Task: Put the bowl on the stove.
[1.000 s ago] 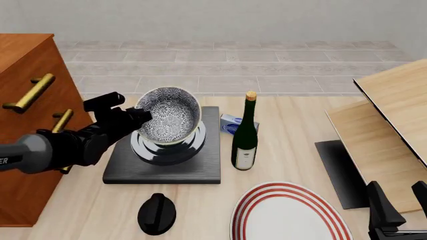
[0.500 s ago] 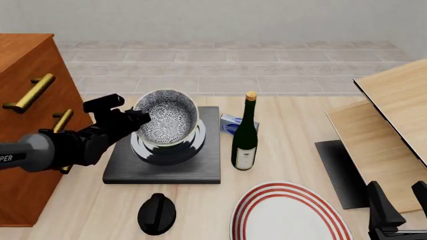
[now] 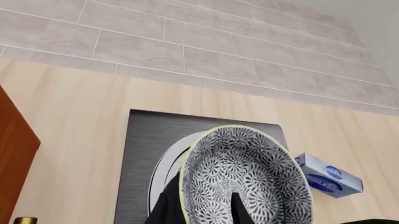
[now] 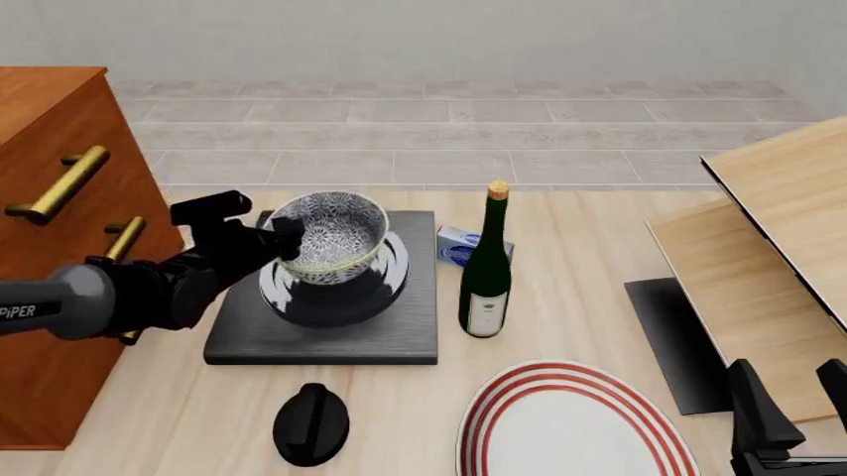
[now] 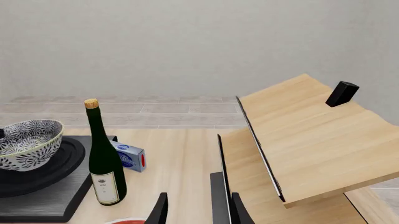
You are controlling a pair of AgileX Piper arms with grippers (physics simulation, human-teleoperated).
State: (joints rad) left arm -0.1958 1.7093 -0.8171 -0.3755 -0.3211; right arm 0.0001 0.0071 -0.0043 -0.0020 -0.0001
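- Two dark fingers of the left gripper straddle the near wall of the deep round bowl with a black-and-white floral inside and pale yellowish rim: one finger lies inside against the pattern, the other outside the rim, but the jaws are open around the bowl's wall.
- Released bowl: tilted a little toward the gripper, directly over the silver-grey concentric rings of the flat square black stove slab; from the right wrist view its foot looks to be at or just above the rings, and whether it touches them cannot be told.
- Handling, as a judgement: the bowl reads as stiff glazed ware, fairly heavy for a one-sided pinch, smooth and likely slippery, and apt to chip if dropped; the rim wall is the only workable hold, and a grip on one side lets the bowl sag or swing.
- Nearby objects: a dark green corked wine bottle stands upright just beside the stove's right edge, with a small blue-and-white box behind it.
- Right gripper: well apart from the stove, low at the table's near right corner, jaws parted and holding nothing.
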